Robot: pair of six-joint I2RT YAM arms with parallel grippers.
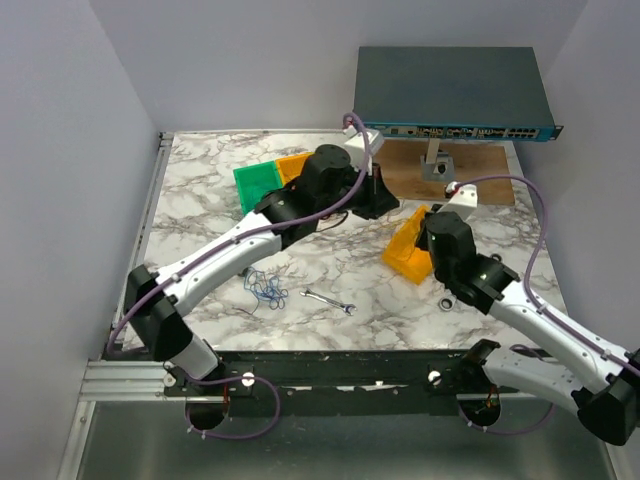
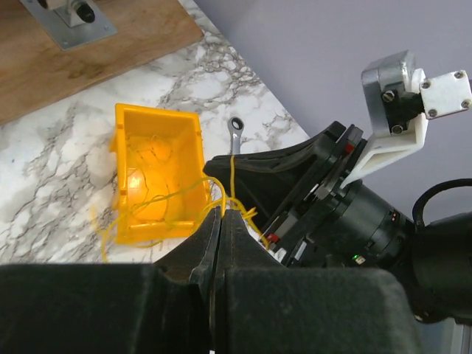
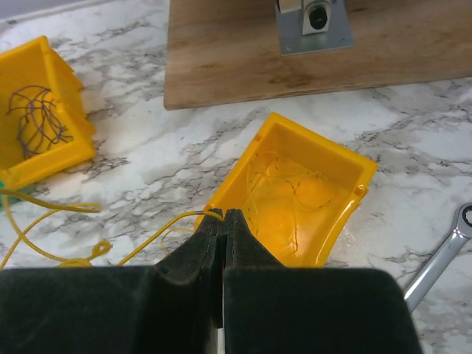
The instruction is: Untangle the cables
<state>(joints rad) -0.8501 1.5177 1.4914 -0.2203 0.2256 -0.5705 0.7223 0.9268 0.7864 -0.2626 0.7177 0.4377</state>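
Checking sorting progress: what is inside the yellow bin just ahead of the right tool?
Loose loops of thin yellow cable lie on the floor of the yellow bin. The right tool covers its near corner, so that spot cannot be seen.

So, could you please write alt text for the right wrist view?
The right gripper, shut, pinches a yellow cable trailing left over the marble table. Just beyond stands a yellow bin holding thin wires; a wrench lies right.

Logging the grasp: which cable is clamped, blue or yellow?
The yellow cable, pinched by the left end effector and right end effector; the blue cable lies loose.
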